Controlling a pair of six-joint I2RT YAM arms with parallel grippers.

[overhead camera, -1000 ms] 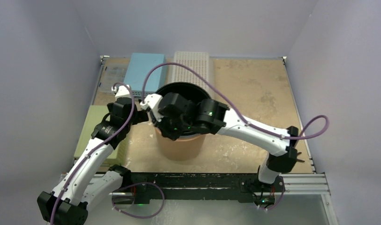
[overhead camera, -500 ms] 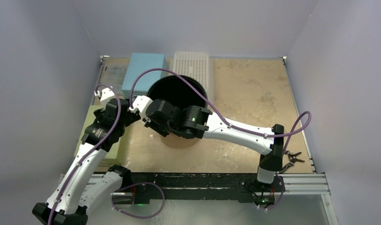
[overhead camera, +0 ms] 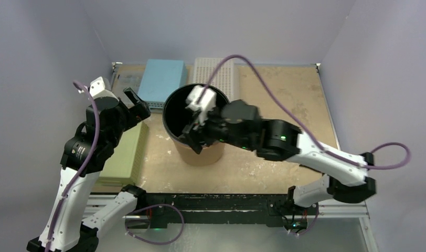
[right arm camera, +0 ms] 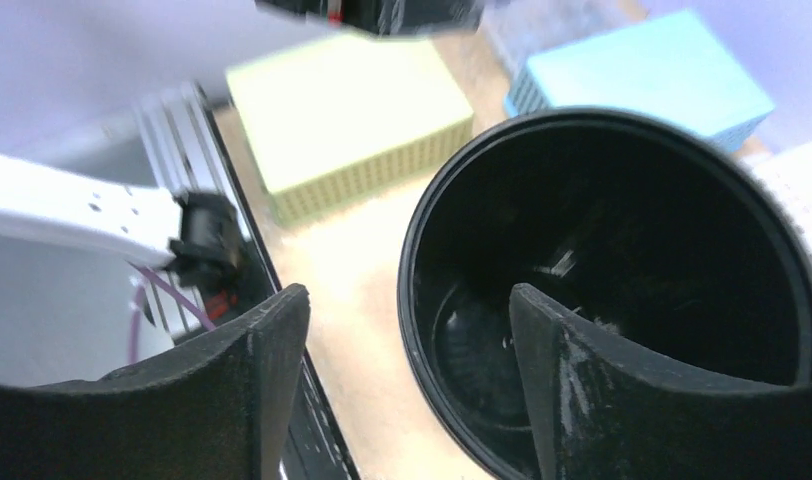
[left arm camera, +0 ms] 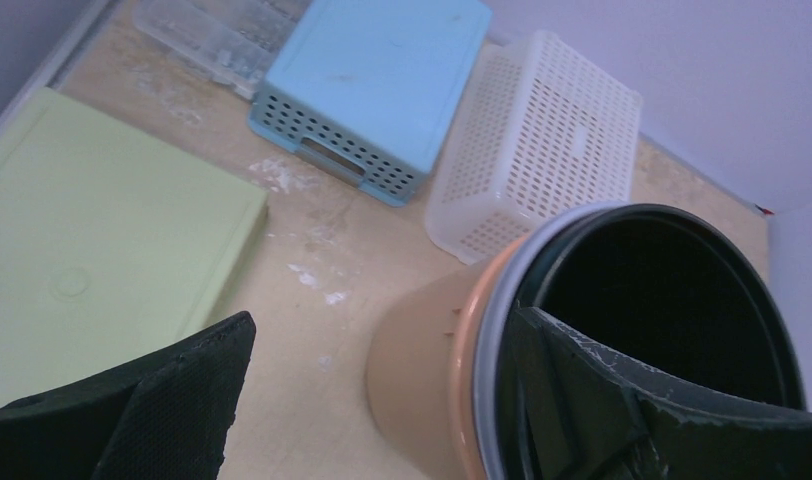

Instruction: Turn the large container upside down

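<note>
I count one large container (overhead camera: 203, 156), one of three round ones nested in each other. Beside it I count four other storage things, each of a different kind: one blue box (overhead camera: 162, 80) with small holes in its side, one white basket (left arm camera: 542, 140) with holes all over, one green box (left arm camera: 92, 230), and one clear case (left arm camera: 217, 35). That makes seven things for holding other things, all on one table (overhead camera: 284, 100). On my side I have two arms, one left arm (overhead camera: 77, 184) and one right arm (overhead camera: 326, 157). They carry two grippers, the left gripper (left arm camera: 382, 320) and the right gripper (right arm camera: 407, 300). Each has two fingers, so four fingers together.
</note>
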